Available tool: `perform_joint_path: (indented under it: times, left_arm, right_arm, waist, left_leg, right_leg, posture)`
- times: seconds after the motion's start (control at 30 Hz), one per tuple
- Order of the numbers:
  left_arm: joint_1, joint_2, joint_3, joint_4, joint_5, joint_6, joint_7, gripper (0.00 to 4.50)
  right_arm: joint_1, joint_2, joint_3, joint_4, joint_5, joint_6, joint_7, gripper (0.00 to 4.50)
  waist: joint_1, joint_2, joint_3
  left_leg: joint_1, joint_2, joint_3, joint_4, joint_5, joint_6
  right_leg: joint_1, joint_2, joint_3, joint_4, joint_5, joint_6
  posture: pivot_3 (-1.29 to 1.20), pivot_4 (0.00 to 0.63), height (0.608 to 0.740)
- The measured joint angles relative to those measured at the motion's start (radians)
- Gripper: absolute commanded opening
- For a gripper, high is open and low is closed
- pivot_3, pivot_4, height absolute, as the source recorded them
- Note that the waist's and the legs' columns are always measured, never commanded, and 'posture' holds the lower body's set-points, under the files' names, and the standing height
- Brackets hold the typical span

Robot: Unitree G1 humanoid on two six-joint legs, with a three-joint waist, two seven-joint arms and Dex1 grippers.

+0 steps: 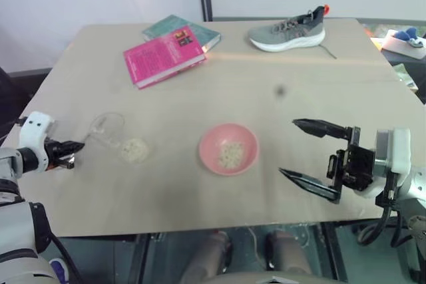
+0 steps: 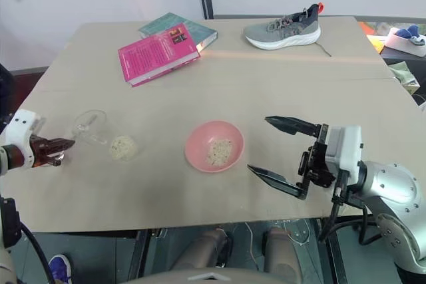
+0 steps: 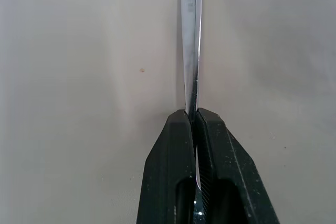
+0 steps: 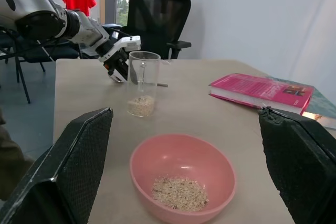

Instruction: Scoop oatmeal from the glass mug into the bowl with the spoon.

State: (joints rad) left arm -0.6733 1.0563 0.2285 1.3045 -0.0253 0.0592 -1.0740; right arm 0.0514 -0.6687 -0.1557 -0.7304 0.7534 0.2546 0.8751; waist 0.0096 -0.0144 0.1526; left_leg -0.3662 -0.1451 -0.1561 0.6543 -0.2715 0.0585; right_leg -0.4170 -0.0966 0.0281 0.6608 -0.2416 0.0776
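Pale beige oat flakes [image 4: 140,105] lie in the bottom of the small clear glass mug [image 4: 143,82], which stands upright on the pale tan bench [image 1: 266,91] toward the robot's left side. A second small heap of flakes [image 4: 179,192] sits in the round shallow pink bowl [image 1: 228,149], which rests near the middle of the bench, apart from the mug and to its right in the head views.

The slim shiny silver metal spoon [image 3: 190,51] is clamped by its handle between the two black fingers of the left pincer [image 3: 195,116], whose jaws are clenched tight on it. In the right wrist view the spoon's handle runs level behind the mug from that pincer, just beside the glass; whether it touches the glass cannot be told.

The right pincer [image 1: 303,151] hangs released to the right of the bowl, its fingers spread wide and grasping nothing, pointing toward the bowl.

Farther back on the bench lie a pink paperback book [image 1: 163,56] overlapping a teal book [image 1: 200,32], and a grey-green sneaker [image 1: 287,32] with a white sole.
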Motion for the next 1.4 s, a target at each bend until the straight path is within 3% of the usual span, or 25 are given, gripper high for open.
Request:
perform_joint_path:
  times: [0.17,0.37,0.47,0.57,0.63,0.67,0.73,0.83,0.97,1.1,1.4]
  left_arm:
    - [0.036,-0.030,0.107,-0.032,-0.110,-0.036,0.002,0.03]
    - [0.155,-0.081,0.251,-0.287,-0.269,-0.063,0.025,0.03]
    - [0.159,-0.108,0.281,-0.408,-0.315,-0.078,0.062,0.03]
    - [0.066,-0.131,0.277,-0.516,-0.335,-0.116,0.096,0.03]
    - [-0.059,-0.136,0.247,-0.565,-0.333,-0.142,0.118,0.03]
    - [-0.075,-0.136,0.239,-0.574,-0.332,-0.147,0.119,0.03]
    - [-0.207,-0.155,0.191,-0.596,-0.326,-0.172,0.116,0.03]
    - [-0.373,-0.209,0.089,-0.619,-0.303,-0.233,0.064,0.03]
    - [-0.435,-0.291,0.000,-0.612,-0.272,-0.338,-0.005,0.03]
    - [-0.428,-0.381,-0.067,-0.596,-0.250,-0.427,-0.046,0.03]
    - [-0.379,-0.451,-0.108,-0.607,-0.245,-0.520,-0.084,0.03]
  right_arm:
    - [0.019,0.020,0.000,0.027,-0.023,-0.021,0.003,4.50]
    - [0.010,0.049,0.001,0.045,-0.042,-0.022,-0.041,4.50]
    - [-0.062,0.051,0.018,0.077,-0.086,0.011,-0.108,4.50]
    - [-0.207,0.058,0.047,0.117,-0.086,0.102,-0.192,4.50]
    - [-0.369,0.038,0.097,0.135,-0.129,0.241,-0.300,4.50]
    - [-0.391,0.035,0.103,0.139,-0.136,0.255,-0.311,4.50]
    - [-0.578,0.045,0.139,0.211,-0.121,0.378,-0.350,4.50]
    - [-0.866,0.174,0.147,0.346,-0.065,0.528,-0.441,4.50]
    - [-1.086,0.357,0.115,0.545,-0.056,0.616,-0.586,4.50]
    - [-1.185,0.484,0.086,0.668,-0.050,0.637,-0.681,4.50]
    - [-1.219,0.572,-0.016,0.715,-0.005,0.652,-0.756,4.50]
  waist:
    - [0.003,-0.003,0.000]
    - [0.001,-0.006,0.000]
    - [0.002,-0.008,0.000]
    - [0.005,-0.009,0.001]
    - [0.004,-0.009,0.001]
    - [0.004,-0.009,0.001]
    - [0.001,-0.009,0.001]
    - [-0.009,-0.009,0.001]
    - [-0.038,-0.009,0.000]
    - [-0.064,-0.008,0.000]
    - [-0.094,-0.008,0.000]
  left_leg:
    - [-0.001,0.000,-0.001,0.000,0.000,0.000]
    - [-0.002,0.000,-0.001,0.001,0.000,0.000]
    - [-0.002,0.000,-0.001,0.001,0.000,0.000]
    - [-0.004,0.000,-0.003,0.003,0.000,-0.001]
    - [-0.007,0.000,-0.004,0.006,0.000,-0.001]
    - [-0.010,0.000,-0.004,0.009,0.000,-0.001]
    - [-0.019,0.000,-0.006,0.016,0.000,-0.001]
    - [-0.023,-0.001,-0.005,0.017,0.000,-0.001]
    - [-0.028,-0.001,-0.006,0.016,0.000,-0.001]
    - [-0.035,-0.002,-0.006,0.018,0.001,-0.001]
    - [-0.036,-0.002,-0.002,0.020,0.001,-0.001]
  right_leg:
    - [0.000,0.000,-0.001,-0.001,0.000,0.000]
    - [0.000,-0.005,-0.001,-0.003,0.000,0.000]
    - [0.000,-0.005,-0.001,-0.002,0.000,0.000]
    - [0.000,-0.005,-0.003,-0.002,0.001,-0.001]
    - [-0.001,-0.005,-0.005,-0.001,0.001,-0.001]
    - [-0.003,-0.005,-0.006,-0.001,0.001,-0.001]
    - [-0.009,-0.005,-0.007,0.000,0.002,-0.002]
    - [-0.013,-0.005,-0.007,0.001,0.003,-0.002]
    - [-0.018,-0.007,-0.013,0.001,0.003,-0.002]
    - [-0.025,-0.008,-0.014,0.003,0.003,-0.002]
    - [-0.030,-0.008,-0.011,0.014,0.003,-0.003]
  posture:
    - [0.00,0.150,0.740]
    - [0.00,0.150,0.740]
    - [0.00,0.150,0.740]
    - [0.00,0.150,0.740]
    - [0.00,0.150,0.740]
    - [0.00,0.150,0.740]
    - [0.00,0.150,0.740]
    - [0.00,0.150,0.740]
    - [0.00,0.150,0.740]
    - [0.00,0.150,0.740]
    - [0.00,0.150,0.740]
